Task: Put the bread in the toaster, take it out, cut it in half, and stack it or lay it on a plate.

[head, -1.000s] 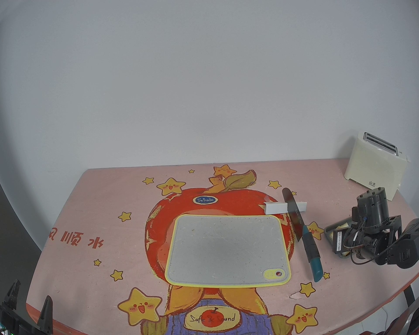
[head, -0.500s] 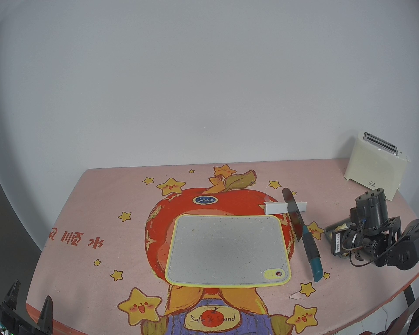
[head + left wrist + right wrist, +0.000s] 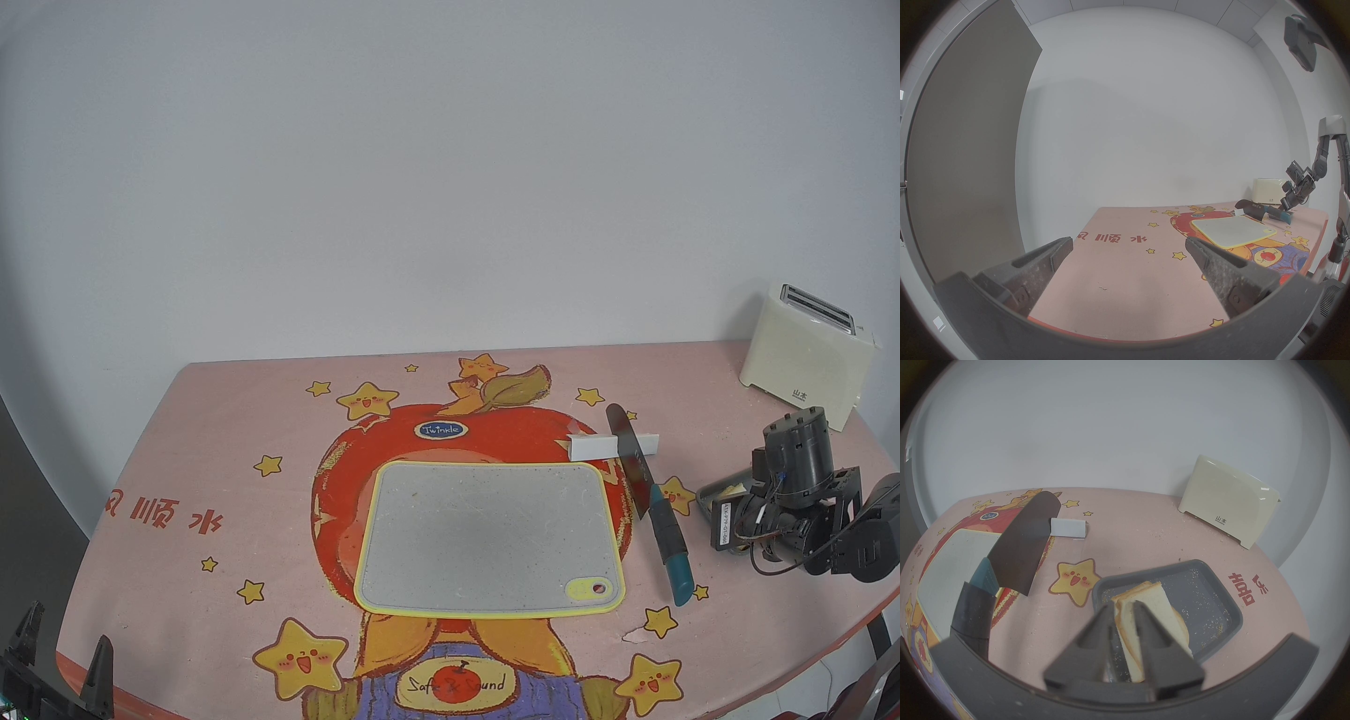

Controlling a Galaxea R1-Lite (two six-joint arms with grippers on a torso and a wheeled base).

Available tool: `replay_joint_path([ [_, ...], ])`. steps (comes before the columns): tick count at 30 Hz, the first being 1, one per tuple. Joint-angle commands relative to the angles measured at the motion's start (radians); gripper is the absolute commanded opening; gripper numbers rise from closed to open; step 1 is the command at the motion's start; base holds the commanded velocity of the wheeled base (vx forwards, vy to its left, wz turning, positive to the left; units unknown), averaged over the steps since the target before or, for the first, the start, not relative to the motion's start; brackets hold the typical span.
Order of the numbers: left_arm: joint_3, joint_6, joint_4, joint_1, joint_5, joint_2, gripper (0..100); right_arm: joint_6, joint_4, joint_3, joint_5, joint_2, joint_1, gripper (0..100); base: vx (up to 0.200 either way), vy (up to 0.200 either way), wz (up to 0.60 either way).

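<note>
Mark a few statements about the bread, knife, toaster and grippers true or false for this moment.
1. The right gripper is closed on the bread over the gray tray. True.
2. The knife lies on the cutting board. False: it lies beside the board, its blade propped on a white block.
3. Bread sticks out of the toaster. False: no bread shows in its slots.
4. The left gripper is open. True.
</note>
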Motion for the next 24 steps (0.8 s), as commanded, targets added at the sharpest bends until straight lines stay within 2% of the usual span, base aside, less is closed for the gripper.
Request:
replay_joint_path([
  [1,0.018,0.000,0.000,0.000,0.000,-0.010,100,0.003,0.000,-0.003,0.000,-0.004,0.003,100,0.000,0.000,0.00],
  [24,0.018,0.000,0.000,0.000,0.000,-0.010,100,-0.002,-0.002,-0.004,-0.001,-0.007,0.002,100,0.000,0.000,0.00],
])
